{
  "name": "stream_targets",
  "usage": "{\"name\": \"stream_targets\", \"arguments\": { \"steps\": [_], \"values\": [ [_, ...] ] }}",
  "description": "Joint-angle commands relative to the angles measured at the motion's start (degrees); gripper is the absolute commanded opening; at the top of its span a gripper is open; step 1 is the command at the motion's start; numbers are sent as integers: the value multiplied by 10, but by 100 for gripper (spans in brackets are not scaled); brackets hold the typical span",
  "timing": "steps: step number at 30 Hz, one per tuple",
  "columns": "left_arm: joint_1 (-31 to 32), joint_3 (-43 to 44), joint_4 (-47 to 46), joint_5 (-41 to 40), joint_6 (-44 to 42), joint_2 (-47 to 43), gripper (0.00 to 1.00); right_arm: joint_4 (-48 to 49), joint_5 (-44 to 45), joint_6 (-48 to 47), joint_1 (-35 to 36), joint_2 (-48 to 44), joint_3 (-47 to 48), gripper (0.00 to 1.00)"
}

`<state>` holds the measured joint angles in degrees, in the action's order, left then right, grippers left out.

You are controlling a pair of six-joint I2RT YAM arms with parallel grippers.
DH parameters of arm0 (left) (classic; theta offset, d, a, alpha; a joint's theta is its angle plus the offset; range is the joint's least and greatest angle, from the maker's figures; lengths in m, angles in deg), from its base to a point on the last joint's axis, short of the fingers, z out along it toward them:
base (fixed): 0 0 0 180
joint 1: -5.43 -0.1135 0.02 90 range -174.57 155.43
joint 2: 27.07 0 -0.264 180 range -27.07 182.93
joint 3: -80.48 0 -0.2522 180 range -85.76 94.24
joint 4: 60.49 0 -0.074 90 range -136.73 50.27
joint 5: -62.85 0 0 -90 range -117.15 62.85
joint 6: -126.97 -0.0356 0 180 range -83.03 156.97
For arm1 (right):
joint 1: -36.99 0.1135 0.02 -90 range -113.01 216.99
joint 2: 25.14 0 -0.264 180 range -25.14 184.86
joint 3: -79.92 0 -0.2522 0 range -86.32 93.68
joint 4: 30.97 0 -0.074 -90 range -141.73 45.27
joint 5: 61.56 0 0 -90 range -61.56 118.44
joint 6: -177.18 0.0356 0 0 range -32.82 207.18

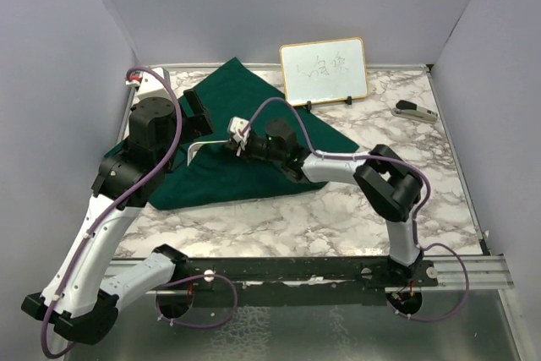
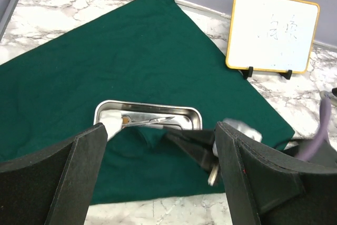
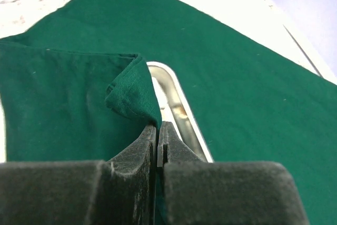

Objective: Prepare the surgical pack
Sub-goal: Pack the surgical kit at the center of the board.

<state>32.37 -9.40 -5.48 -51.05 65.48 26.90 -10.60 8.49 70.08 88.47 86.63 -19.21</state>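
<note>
Room check: walls box in the tabletop (image 1: 380, 209) on the left, back and right. Bare marble is open along the front and across the right half. The green cloth (image 1: 245, 95) takes the back-left area, with one corner reaching up to the back edge and another ending just short of the whiteboard (image 1: 324, 69) stand. A grey stapler-like item (image 1: 414, 110) sits near the right edge, well apart from the rest.

The steel tray (image 2: 147, 105) sits on the cloth, near its middle. A flap of cloth is drawn over the tray's near rim; the far rim and both ends show. Inside I see a scissor-like instrument (image 2: 150, 121) lying lengthwise and white gauze (image 2: 110, 117) at the left end.

Right claw (image 3: 158, 135) is pressed together, pinching the peak of that cloth flap right at the tray rim. Left claw (image 1: 196, 112) is spread wide, holding nothing, above the cloth on the left side of the tray.

Count: one cloth, one tray, one instrument visible, one gauze patch visible. I can't count anything under the flap. One whiteboard.
</note>
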Motion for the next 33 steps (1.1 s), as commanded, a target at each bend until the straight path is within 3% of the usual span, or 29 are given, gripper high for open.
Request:
{"name": "stream_targets", "arguments": {
  "steps": [1,20,33],
  "values": [
    [-4,-2,-1,-12,-9,-5,86,-16,-53,4,-42,64,98,1],
    [-4,-11,2,12,-4,-5,86,-110,-107,-26,-103,217,291,1],
    [-4,-13,2,19,-3,2,86,-137,-33,-34,-105,241,287,1]
  ]
}}
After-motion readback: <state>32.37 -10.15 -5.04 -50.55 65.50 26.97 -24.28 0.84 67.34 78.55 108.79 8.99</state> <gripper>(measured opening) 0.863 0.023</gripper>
